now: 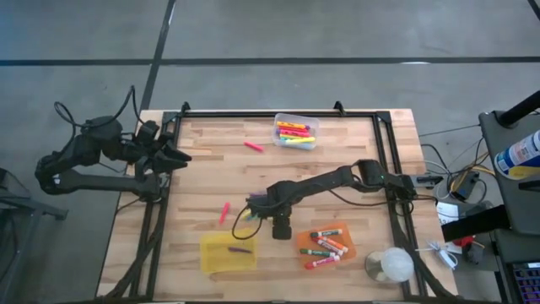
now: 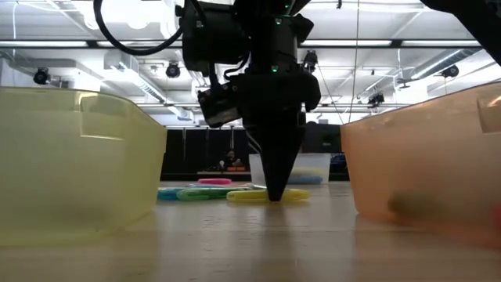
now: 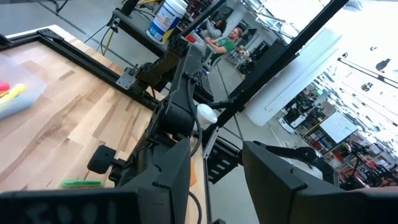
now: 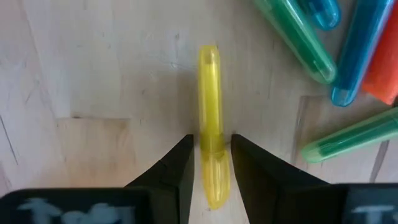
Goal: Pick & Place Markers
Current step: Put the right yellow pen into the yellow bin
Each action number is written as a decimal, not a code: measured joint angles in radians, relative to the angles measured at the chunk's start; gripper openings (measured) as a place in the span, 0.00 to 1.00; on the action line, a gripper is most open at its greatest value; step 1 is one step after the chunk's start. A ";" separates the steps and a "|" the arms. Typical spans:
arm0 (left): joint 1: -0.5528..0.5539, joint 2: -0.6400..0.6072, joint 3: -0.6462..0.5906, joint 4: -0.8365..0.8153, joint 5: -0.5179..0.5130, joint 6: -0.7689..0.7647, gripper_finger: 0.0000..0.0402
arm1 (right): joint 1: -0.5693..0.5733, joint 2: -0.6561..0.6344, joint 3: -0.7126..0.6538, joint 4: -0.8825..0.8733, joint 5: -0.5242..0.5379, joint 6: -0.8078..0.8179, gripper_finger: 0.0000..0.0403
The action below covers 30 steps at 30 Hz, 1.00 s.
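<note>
My right gripper (image 4: 211, 142) points down at the table's middle (image 1: 268, 208), closing on a yellow marker (image 4: 209, 93) that lies flat on the wood; the low view also shows the marker (image 2: 258, 196). Green (image 4: 298, 37), blue (image 4: 360, 50) and orange (image 4: 382, 68) markers lie loose beside it. A yellow bin (image 1: 228, 252) holds a purple marker (image 1: 240, 249). An orange bin (image 1: 326, 243) holds several white-barrelled markers. A clear bin (image 1: 295, 131) holds highlighters. My left gripper (image 1: 179, 157) waits open at the table's left edge. My right gripper's two fingers stand on either side of the yellow marker's barrel (image 4: 210, 127), near the middle. The fingers come from above, pointing down, and lie across the marker. The marker lies flat on the table along its whole length.
Two pink markers lie loose on the wood, one toward the far side (image 1: 253, 146) and one left of my right gripper (image 1: 224, 211). A white round object (image 1: 390, 266) stands at the near right corner. A dark frame (image 1: 384, 143) runs along the table's edges.
</note>
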 joint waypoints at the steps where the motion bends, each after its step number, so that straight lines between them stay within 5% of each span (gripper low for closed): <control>1: 0.000 0.000 0.000 0.000 0.000 0.000 0.35 | 0.000 0.000 -0.002 0.001 0.001 0.007 0.23; 7: 0.000 0.001 0.000 0.000 0.000 0.002 0.35 | -0.009 0.002 0.007 -0.004 -0.012 0.018 0.07; 16: 0.000 0.001 0.000 0.000 0.000 -0.014 0.35 | -0.018 0.002 0.100 -0.068 -0.012 0.023 0.07; 30: 0.000 0.001 0.000 0.000 0.000 -0.010 0.35 | 0.014 -0.026 0.451 -0.079 -0.010 0.062 0.07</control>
